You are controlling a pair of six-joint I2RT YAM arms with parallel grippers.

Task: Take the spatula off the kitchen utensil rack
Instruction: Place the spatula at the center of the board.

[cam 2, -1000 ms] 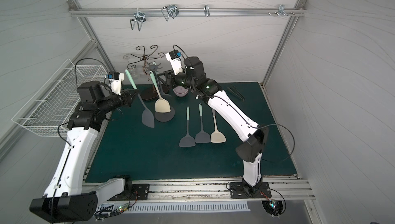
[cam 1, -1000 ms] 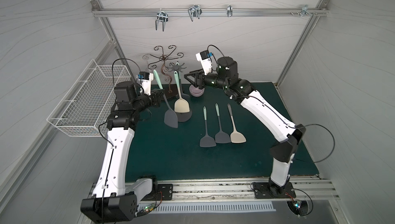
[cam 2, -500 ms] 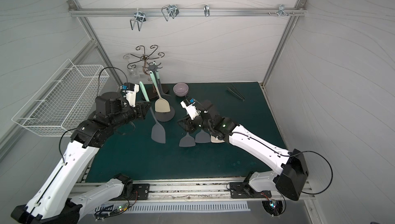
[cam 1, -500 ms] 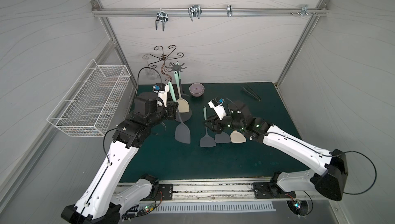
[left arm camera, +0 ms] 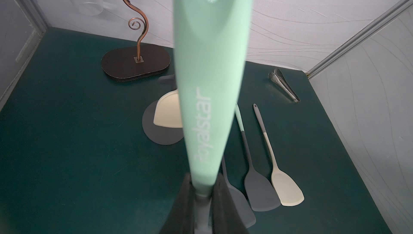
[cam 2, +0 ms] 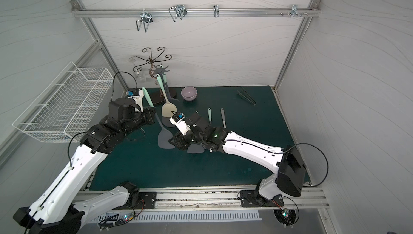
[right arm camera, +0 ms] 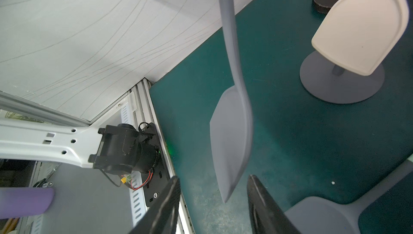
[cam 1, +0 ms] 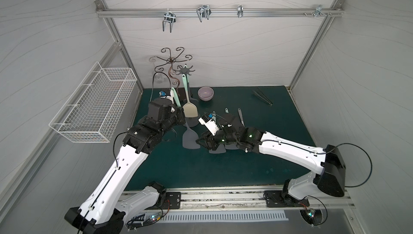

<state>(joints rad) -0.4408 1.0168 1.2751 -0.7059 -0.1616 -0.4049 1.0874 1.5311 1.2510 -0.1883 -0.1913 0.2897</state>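
While left gripper (left arm camera: 202,190) pinches spatula (cam 1: 190,140) handle, blade hangs clear of kitchen utensil rack (cam 1: 185,71), just before spread right gripper (right arm camera: 213,177).

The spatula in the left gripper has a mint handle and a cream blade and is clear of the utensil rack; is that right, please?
Not quite: in both top views the blade of the spatula shut in the left gripper is dark grey, not cream; the cream-bladed spatula hangs on the kitchen utensil rack. The rest is right.

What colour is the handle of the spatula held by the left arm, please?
Mint green; the spatula handle shows best in the left wrist view.
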